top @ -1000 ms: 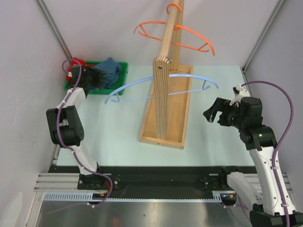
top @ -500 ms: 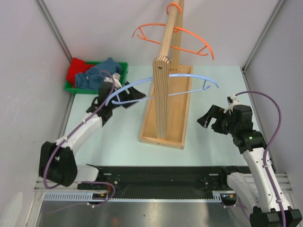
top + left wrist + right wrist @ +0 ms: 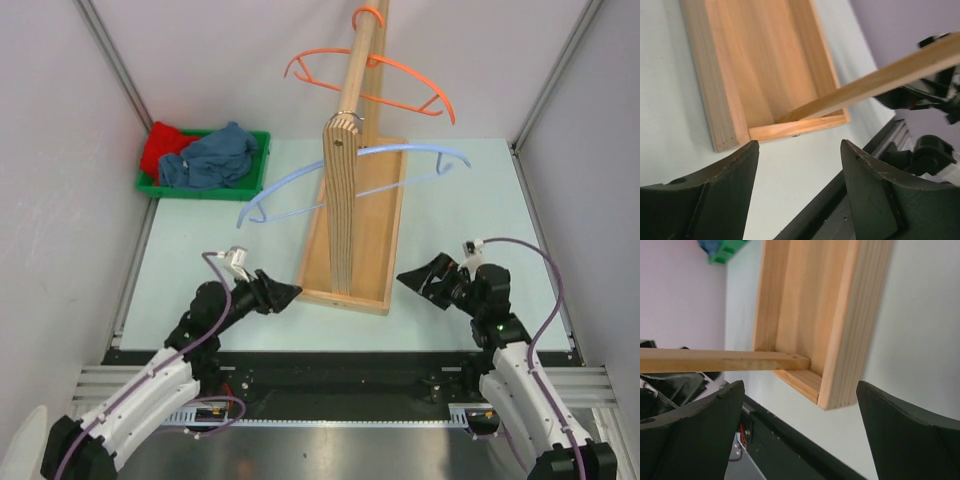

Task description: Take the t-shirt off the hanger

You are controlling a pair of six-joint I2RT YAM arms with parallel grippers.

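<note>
From the top camera, you had both arms folded low at the near edge of the table, forearms lying close to its surface. The left gripper pointed right, toward the near left corner of the wooden stand. The right gripper pointed left, toward the near right corner. Both sets of fingers stood apart with nothing between them. The t-shirt, blue and bunched, lay in the green bin at the far left corner, beside a red cloth. It was well apart from both grippers. The pale blue hanger hung bare on the stand's post, with an orange hanger higher up behind it.

From the left wrist camera, your fingers were spread to a moderate gap and held nothing. Past them lay the near end of the stand's tray, with its post crossing the picture at a slant. The t-shirt was outside this view. The dark shapes at the right edge were probably the other arm, though the picture was too soft there to be sure.

From the right wrist camera, your fingers stood very wide, one at each lower corner, and were empty. The tray's near corner sat between them but farther off, not touching either. The green bin showed only as a small patch in the top left corner, with a scrap of blue beside it, far from the fingertips.
</note>
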